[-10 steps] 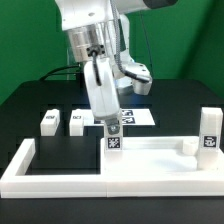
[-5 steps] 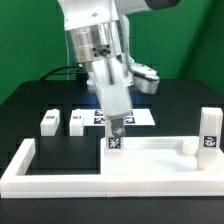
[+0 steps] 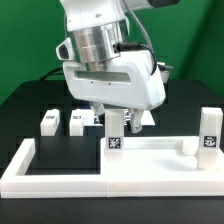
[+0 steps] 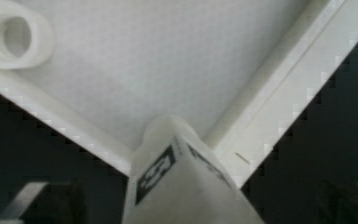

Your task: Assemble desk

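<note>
The white rimmed tabletop (image 3: 155,160) lies flat at the front. One white tagged leg (image 3: 113,139) stands upright on its far-left corner, and another leg (image 3: 207,130) stands at its right end. Two more legs (image 3: 47,121) (image 3: 77,121) rest on the black table behind. My gripper (image 3: 122,126) hangs straight over the corner leg, its fingers open on either side of the leg's top. In the wrist view the leg (image 4: 185,170) stands between the fingers (image 4: 30,200) with dark gaps on both sides, over the tabletop (image 4: 176,70) and its round socket (image 4: 12,40).
The low white border fence (image 3: 22,162) wraps the front left of the tabletop. The marker board (image 3: 145,117) lies flat behind the gripper. A small raised boss (image 3: 186,147) sits on the tabletop near the right leg.
The hand has turned about its vertical axis above the corner leg, from showing its narrow side to showing its broad face. The leg and tabletop have stayed in place.
</note>
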Available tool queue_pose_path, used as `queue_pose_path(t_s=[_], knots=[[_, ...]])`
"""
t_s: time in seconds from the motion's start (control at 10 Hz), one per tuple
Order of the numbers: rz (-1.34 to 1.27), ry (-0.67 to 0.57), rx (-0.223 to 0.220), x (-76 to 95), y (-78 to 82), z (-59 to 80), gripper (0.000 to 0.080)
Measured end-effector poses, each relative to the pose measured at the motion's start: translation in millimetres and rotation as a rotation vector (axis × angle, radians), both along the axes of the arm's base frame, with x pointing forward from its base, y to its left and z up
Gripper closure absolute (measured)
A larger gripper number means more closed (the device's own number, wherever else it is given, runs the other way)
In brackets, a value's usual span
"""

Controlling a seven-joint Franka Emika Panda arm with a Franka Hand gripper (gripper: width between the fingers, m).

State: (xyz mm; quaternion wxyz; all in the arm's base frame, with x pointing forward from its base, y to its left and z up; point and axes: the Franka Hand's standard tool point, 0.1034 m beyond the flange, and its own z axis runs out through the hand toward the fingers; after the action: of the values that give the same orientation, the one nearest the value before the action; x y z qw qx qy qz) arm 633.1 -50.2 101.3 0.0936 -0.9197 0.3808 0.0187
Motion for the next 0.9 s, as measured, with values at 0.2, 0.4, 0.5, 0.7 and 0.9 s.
queue_pose_path(t_s=[0.2, 0.4, 0.5, 0.7, 0.9], knots=[[0.424, -0.066, -0.088, 3.3, -6.3, 1.4, 0.0151], [0.449, -0.087, -0.099, 5.9, -6.7, 0.9, 0.0151], [0.44, -0.085, -0.099, 5.8, -6.8, 0.8, 0.0279], [0.351, -0.072, -0.098, 5.6, -9.0, 0.6, 0.0507], [0.209, -0.052, -0.091, 5.6, -10.0, 0.6, 0.0508]])
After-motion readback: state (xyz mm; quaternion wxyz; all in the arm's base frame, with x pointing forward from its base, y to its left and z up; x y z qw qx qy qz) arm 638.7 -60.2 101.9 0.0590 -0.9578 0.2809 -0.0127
